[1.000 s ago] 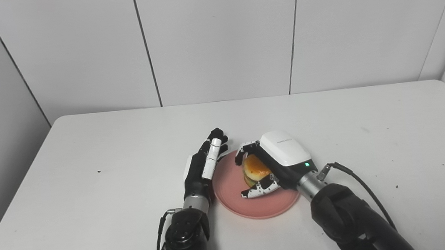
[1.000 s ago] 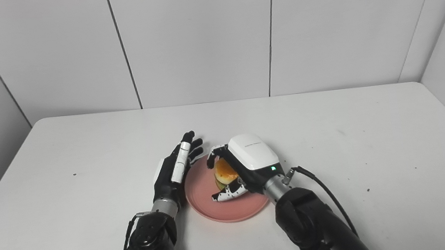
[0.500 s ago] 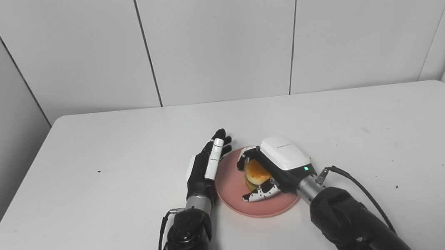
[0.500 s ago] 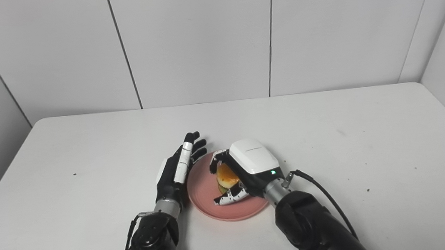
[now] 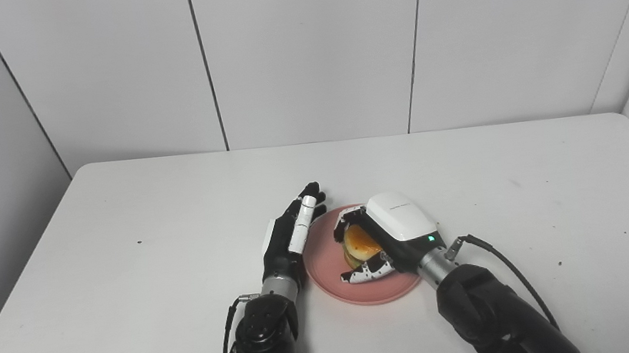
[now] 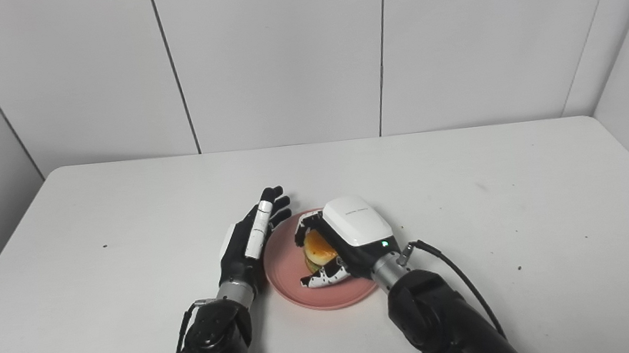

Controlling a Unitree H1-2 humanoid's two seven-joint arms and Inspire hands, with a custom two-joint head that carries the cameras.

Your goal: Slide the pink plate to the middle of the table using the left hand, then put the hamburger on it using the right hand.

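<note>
Since the picture from a second ago, the right robot hand (image 5: 384, 239) has come down a little, so the small toy hamburger with the shiny orange bun (image 5: 359, 243) now sits lower over the round pink plate (image 5: 324, 265). The plate itself has hardly moved.

The first job looks done. The pink plate lies near the middle of the white table (image 5: 120, 234), a bit toward the robot's side. The left robot hand (image 5: 290, 237) stands on its edge just beside the plate's left rim, with its black fingers straight and close together, holding nothing. I cannot tell if it touches the rim.

The second job is almost done. The right hand is curled around the hamburger, with fingers around the far side and the thumb (image 5: 368, 272) along the near side. The hamburger is over the middle of the plate. It looks like it rests on the plate or is very close to it, but the hand hides the bottom, so I cannot be sure.

What is left, I think, is for the right hand to let go of the hamburger and pull away without knocking it over.
</note>
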